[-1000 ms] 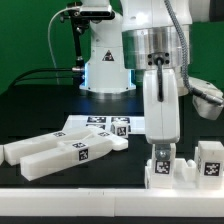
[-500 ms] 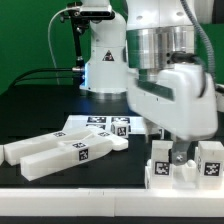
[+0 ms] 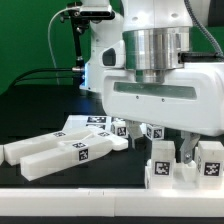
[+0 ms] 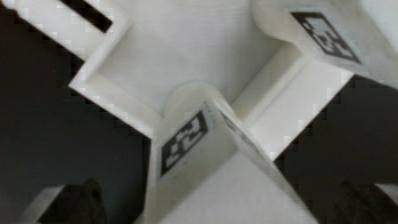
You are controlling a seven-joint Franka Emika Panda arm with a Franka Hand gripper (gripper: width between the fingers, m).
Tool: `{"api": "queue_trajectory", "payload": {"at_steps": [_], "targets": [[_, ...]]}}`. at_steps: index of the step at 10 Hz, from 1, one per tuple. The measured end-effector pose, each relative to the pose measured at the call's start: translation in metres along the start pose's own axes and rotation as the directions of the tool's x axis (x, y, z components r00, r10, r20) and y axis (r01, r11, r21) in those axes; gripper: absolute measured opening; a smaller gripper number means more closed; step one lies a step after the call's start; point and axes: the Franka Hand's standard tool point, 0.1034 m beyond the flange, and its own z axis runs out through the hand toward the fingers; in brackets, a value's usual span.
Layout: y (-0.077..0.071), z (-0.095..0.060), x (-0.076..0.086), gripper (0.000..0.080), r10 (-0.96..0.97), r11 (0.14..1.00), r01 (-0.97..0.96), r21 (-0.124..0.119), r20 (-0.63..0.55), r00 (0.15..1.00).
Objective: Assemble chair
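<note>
- The gripper [image 3: 172, 150] hangs over the chair's joined piece [image 3: 172, 176], which sits at the front on the exterior view's right. Its fingers [image 4: 75, 203] are spread and pinch nothing, as far as the blurred wrist view lets me tell
- Risk: one finger stands low between the tagged uprights [image 3: 160, 152]. A sideways pull-off could catch an upright and tip or unseat it if the joint is loose
- Since a second ago the hand has turned broadside to the camera and let go. The loose bars [image 3: 60, 150] on the exterior view's left lie unmoved
</note>
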Motion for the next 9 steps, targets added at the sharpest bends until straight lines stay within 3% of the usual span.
{"api": "queue_trajectory", "payload": {"at_steps": [1,2,4,6,9], "targets": [[-0.0045,0.0009,-0.0053,0.0648,-0.323,0.946,0.323,-0.034,-0.008,0.946],[-0.0031,0.0025,-0.0052,0.0648,-0.380,0.925,0.380,-0.032,-0.001,0.925],[-0.0030,0.0023,-0.0047,0.0626,-0.322,0.946,0.322,-0.031,-0.004,0.947],[-0.0013,0.0027,-0.0043,0.0286,-0.224,0.974,0.224,-0.033,-0.006,0.975],[0.0005,0.0026,-0.0049,0.0288,0.167,0.985,-0.168,-0.046,-0.025,0.986]]}}
